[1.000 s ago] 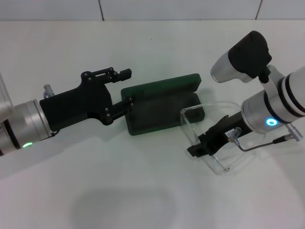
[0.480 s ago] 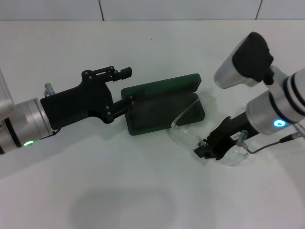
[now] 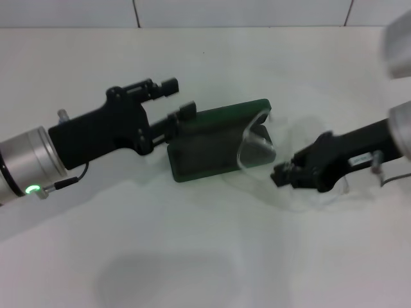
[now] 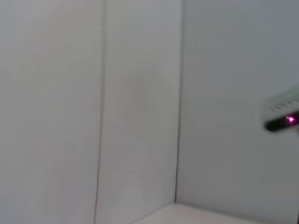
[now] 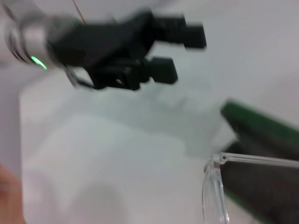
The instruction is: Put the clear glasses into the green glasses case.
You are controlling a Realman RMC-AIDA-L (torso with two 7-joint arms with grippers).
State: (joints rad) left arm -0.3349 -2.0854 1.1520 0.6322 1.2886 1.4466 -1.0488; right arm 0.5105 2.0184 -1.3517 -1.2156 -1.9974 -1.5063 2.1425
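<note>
Head view: the green glasses case (image 3: 215, 144) lies open on the white table (image 3: 192, 256), its dark lining facing up and its lid raised along the far edge. The left gripper (image 3: 182, 102) reaches in from the robot's left, fingers spread apart and empty; the nearer finger (image 3: 186, 113) is well above the case's left end, the farther one (image 3: 168, 86) stands clear beyond it. The right gripper (image 3: 282, 174) comes in low from the robot's right, clamped on the clear glasses (image 3: 257, 144). The held glasses are tilted, with one lens over the right end of the case, touching or just above its rim; which of the two cannot be told. The rest of the frame trails back toward the right gripper. Right wrist view: a clear hinge and arm of the glasses (image 5: 243, 159) are seen over the green rim of the case (image 5: 252, 121), the left gripper (image 5: 180, 53) beyond
</note>
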